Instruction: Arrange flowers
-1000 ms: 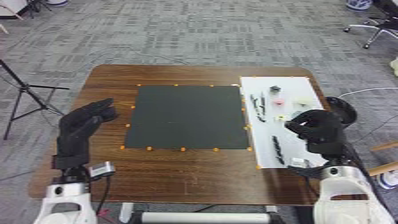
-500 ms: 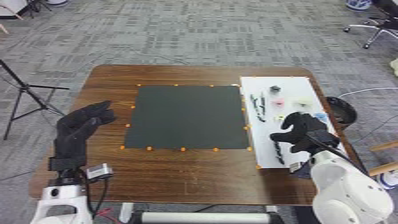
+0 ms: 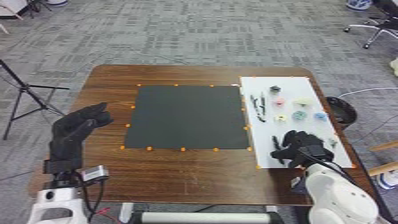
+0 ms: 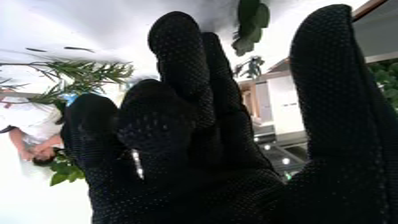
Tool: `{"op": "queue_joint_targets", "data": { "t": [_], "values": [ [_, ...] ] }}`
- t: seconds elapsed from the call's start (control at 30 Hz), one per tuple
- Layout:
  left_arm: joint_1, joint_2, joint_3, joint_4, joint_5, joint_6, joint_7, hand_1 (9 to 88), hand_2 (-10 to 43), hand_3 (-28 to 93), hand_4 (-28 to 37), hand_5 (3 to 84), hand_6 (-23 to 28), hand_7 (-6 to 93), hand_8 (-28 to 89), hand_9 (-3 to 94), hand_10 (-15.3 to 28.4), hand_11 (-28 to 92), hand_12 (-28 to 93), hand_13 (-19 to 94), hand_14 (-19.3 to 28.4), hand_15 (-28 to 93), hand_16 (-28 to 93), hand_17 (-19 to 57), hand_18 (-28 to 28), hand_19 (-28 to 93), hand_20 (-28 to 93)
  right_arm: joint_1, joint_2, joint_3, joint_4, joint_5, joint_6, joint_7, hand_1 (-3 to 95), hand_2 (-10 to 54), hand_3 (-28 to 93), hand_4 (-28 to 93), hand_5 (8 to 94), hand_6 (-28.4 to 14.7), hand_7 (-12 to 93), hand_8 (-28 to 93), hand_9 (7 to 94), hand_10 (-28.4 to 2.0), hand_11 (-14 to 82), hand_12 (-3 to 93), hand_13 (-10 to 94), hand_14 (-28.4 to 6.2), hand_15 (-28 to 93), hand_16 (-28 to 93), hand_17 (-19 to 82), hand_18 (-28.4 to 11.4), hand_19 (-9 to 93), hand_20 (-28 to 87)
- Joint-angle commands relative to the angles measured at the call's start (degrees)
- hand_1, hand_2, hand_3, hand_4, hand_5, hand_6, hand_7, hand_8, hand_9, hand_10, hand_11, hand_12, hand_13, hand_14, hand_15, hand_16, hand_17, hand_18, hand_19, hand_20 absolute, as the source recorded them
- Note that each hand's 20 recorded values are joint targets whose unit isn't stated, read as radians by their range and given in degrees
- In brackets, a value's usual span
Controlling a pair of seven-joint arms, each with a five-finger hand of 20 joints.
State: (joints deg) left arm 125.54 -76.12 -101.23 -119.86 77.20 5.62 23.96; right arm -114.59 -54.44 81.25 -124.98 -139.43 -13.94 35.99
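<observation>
Presently, left hand (image 3: pixel 78 125): 9 o'clock from the black board (image 3: pixel 187 117), fingers relaxed. Dark stem (image 3: pixel 275 142): 4 o'clock. Flowers (image 3: pixel 279 101): 2 to 3 o'clock. Right hand (image 3: pixel 307 146): 4 o'clock, near the stem, fingers mostly closed, empty. Caution: an off-centre grasp may roll the stem aside.

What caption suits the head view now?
Black fabric-gloved right hand over the white rectangular sheet, near small round pastel flowers.
</observation>
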Motion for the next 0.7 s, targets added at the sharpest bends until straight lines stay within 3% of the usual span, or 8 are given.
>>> {"op": "queue_joint_targets", "data": {
  "t": [0.03, 0.17, 0.23, 0.3, 0.47, 0.7],
  "values": [
    [0.4, -0.25, -0.16, -0.37, -0.36, -0.44, -0.71, 28.0, -9.1, 66, -23.0, 56.5, 0.9, 15.7, -7, 56.9, 14.6, 24, 15, 50, 19.9, 35, 1, 10.0, 16.1, 41, 41, -2.8, -1.9, -3.2, 1.5, -2.7, 3.0, 1.7, 39.4, -9.5, 57, -15, 56.1, -3.2, 34, -5, 75.9, -12.5, 41.2, 38.6, 86, -3.1, 66, 40, 53, -19.8, 93, 63],
    [0.4, -0.46, -0.13, -0.38, -0.01, -0.83, -0.95, 28.4, -9.0, 66, -22.8, 56.5, 0.9, 15.7, -7, 56.8, 14.6, 24, 15, 50, 19.8, 35, 1, 10.0, 16.1, 41, 41, -2.9, -2.7, -4.4, 1.7, -1.5, 4.2, 2.0, 42.9, -9.5, 58, -16, 58.4, -2.7, 39, -4, 79.2, -12.1, 43.6, 39.1, 89, -1.5, 65, 39, 56, -18.6, 93, 65],
    [0.3, -0.33, -0.07, -0.28, -0.07, -0.84, -1.02, 28.5, -8.9, 66, -22.5, 56.5, 0.9, 15.8, -7, 56.8, 14.6, 24, 15, 50, 19.8, 35, 1, 10.0, 16.1, 41, 41, -2.9, -3.1, -4.4, 1.7, 0.1, 4.6, 2.5, 46.1, -9.5, 55, -15, 60.1, -2.2, 37, 17, 81.5, -11.5, 43.1, 38.5, 91, -0.9, 65, 40, 58, -18.3, 93, 65],
    [0.2, -0.24, -0.1, -0.23, -0.18, -0.81, -0.99, 28.8, -8.9, 66, -22.3, 56.5, 0.9, 15.8, -7, 56.9, 14.6, 24, 15, 50, 19.8, 35, 1, 10.0, 16.1, 41, 41, -2.9, -3.4, -4.0, 1.5, 2.8, 4.1, 3.0, 49.3, -9.5, 50, -13, 61.9, -1.7, 34, 24, 83.0, -11.2, 42.1, 37.3, 92, -0.7, 64, 40, 59, -18.0, 93, 65],
    [0.2, -0.38, -0.18, -0.25, -0.03, -1.12, -0.98, 29.2, -8.7, 66, -22.0, 56.5, 0.8, 15.9, -7, 56.8, 14.5, 24, 15, 50, 19.8, 35, 1, 10.0, 16.1, 41, 41, -2.3, -4.1, -3.1, 1.3, 8.1, 2.8, 4.4, 53.8, -9.5, 45, -9, 65.6, -1.6, 29, 26, 86.4, -11.0, 36.5, 33.6, 93, -0.5, 61, 39, 60, -17.3, 93, 63],
    [0.2, -0.56, -0.04, -0.18, 0.01, -1.27, -1.08, 29.4, -8.6, 66, -21.4, 56.6, 0.9, 15.8, -7, 56.8, 14.5, 24, 15, 50, 19.8, 35, 1, 9.9, 16.1, 41, 41, -1.7, -5.2, -2.1, 1.2, 15.4, 0.9, 6.2, 57.4, -9.5, 48, -8, 67.4, -2.5, 23, 27, 89.1, -10.7, 27.6, 32.6, 94, -0.5, 61, 37, 61, -16.7, 93, 60]
  ]
}}
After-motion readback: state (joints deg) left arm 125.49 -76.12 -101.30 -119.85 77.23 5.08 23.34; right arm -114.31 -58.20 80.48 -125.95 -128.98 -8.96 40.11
